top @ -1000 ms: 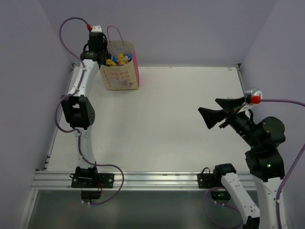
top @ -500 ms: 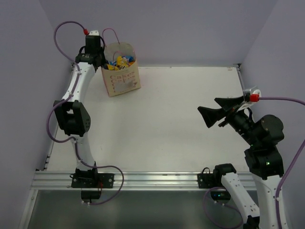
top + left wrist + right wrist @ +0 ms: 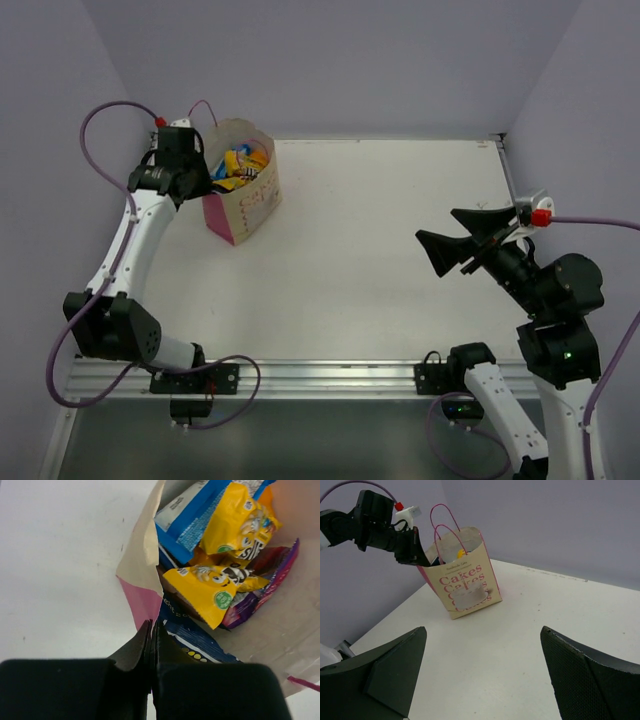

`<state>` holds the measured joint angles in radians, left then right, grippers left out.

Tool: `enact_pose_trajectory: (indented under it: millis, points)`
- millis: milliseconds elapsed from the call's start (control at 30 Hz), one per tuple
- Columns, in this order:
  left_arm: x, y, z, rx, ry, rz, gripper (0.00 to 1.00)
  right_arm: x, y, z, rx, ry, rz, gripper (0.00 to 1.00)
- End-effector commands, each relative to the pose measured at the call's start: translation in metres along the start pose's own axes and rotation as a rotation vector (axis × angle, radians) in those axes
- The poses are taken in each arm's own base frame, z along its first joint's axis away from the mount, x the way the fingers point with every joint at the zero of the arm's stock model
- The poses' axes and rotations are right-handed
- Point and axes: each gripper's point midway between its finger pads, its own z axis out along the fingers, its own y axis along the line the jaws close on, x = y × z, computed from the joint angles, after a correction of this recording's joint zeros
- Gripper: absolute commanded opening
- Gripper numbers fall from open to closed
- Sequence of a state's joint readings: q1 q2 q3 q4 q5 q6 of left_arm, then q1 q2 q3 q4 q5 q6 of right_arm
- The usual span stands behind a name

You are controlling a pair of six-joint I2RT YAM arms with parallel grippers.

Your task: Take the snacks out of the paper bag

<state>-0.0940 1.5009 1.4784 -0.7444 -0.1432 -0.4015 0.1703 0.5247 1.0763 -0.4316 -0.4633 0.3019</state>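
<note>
Paper bag (image 3: pixel 250 205) rim pinched in left claw (image 3: pixel 151 627); snacks (image 3: pixel 210 587) half buried; right claw (image 3: pixel 482 630) wide.

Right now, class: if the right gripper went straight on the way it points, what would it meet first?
Probably something at the far side, such as the wall: the open right gripper points roughly level over the table, and the paper bag stands off to one side of that line. Depth is unclear.

The cream paper bag (image 3: pixel 470 580) has pink lettering and sides; the snacks (image 3: pixel 207 587) are yellow, blue, purple.
</note>
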Motion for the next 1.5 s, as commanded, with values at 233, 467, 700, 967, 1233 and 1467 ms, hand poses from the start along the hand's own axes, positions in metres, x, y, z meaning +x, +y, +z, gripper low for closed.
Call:
enact_pose_trajectory:
  millis: [233, 467, 700, 967, 1233, 1467]
  points:
    - [0.025, 0.001, -0.061, 0.069, 0.020, 0.020, 0.46, -0.010, 0.009, -0.001, -0.036, -0.043, -0.020, 0.99]
    - [-0.038, 0.011, -0.079, -0.013, -0.156, 0.133, 0.92, -0.010, 0.012, -0.002, -0.054, -0.035, -0.023, 0.99]
    - [-0.071, 0.017, -0.045, -0.035, -0.234, 0.344, 0.77, -0.004, 0.019, 0.003, -0.110, -0.008, -0.006, 0.99]
    - [-0.086, 0.011, -0.005, 0.046, -0.262, 0.437, 0.65, 0.002, 0.021, 0.004, -0.131, 0.007, -0.005, 0.99]
    - [-0.089, -0.004, 0.007, 0.146, -0.248, 0.457, 0.20, 0.005, 0.018, 0.009, -0.126, 0.021, 0.001, 0.99]
    - [-0.073, -0.026, -0.001, 0.292, -0.223, 0.472, 0.00, -0.009, 0.015, 0.018, -0.110, 0.011, -0.007, 0.99]
